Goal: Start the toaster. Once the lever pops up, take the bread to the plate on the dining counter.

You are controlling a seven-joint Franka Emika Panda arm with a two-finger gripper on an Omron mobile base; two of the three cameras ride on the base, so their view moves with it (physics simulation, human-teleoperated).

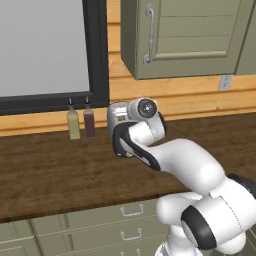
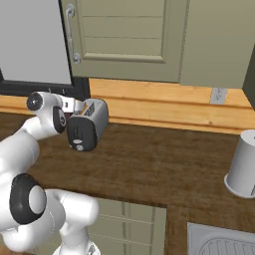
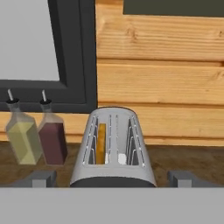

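Where toaster (image 3: 113,148) stands, one bread (image 3: 101,143), two bottles (image 3: 37,135)

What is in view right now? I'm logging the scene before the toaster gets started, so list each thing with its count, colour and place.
toaster: one, silver with a black front, on the counter by the wall, right of the bottles.
bread: one slice, orange-brown edge showing, standing in the toaster's left slot.
bottles: two, one yellowish, one dark red, side by side under the window.
counter: one, dark brown wood grain.
window: one, black frame, above the bottles.
wall cupboard: olive green, with a metal handle.
drawers: olive green, under the counter.
paper towel roll: one, grey, at the counter's right.
sink: grey, lower right.
socket: one, on the wood wall.
gripper: fingers open, hovering in front of the toaster.
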